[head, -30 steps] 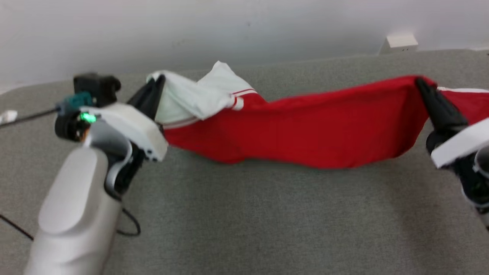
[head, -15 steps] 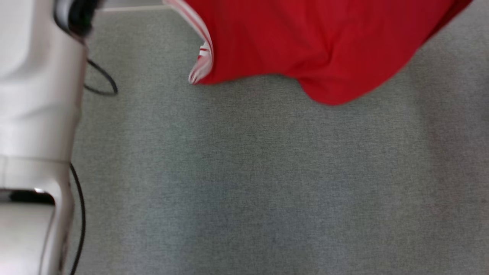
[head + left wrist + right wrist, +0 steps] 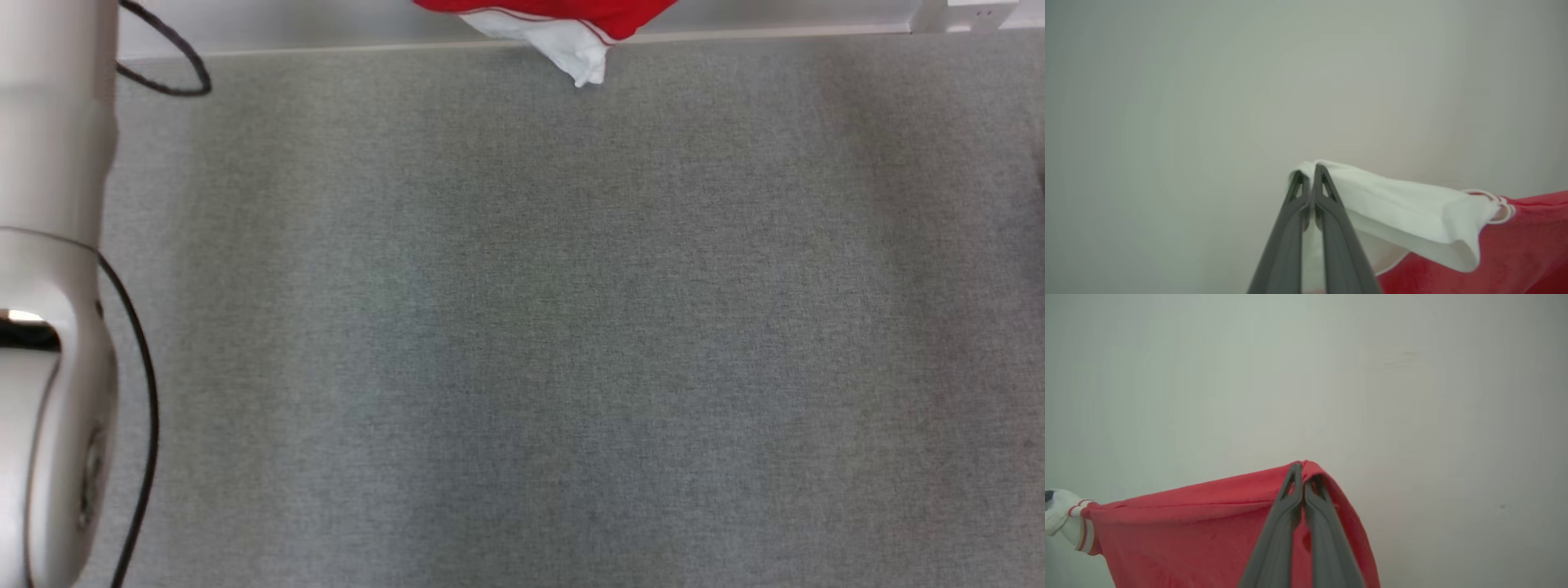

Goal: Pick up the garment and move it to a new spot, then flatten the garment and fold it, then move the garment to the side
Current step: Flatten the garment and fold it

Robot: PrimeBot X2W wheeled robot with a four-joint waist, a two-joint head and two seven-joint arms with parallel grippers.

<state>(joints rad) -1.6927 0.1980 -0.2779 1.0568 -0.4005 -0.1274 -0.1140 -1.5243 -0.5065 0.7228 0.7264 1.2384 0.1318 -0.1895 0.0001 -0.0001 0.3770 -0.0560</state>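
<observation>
The garment is a red shirt with white sleeves and striped trim. In the head view its lowest hanging part (image 3: 563,28) dangles at the top edge, above the grey surface (image 3: 539,327). My left gripper (image 3: 1312,173) is shut on a white sleeve of the garment (image 3: 1404,212), held up before a pale wall. My right gripper (image 3: 1303,471) is shut on a red edge of the garment (image 3: 1188,526), which drapes down to the left with a white cuff at the far left. My pale left arm (image 3: 49,286) runs down the head view's left edge.
A black cable (image 3: 139,367) loops along the left arm. The grey surface's far edge meets a pale wall (image 3: 326,24) at the top. A white box (image 3: 963,12) sits at the top right corner.
The garment has gone up: a second ago it stretched low over the surface between both grippers, now just its lowest tip hangs in the head view. The head view has also shifted.
</observation>
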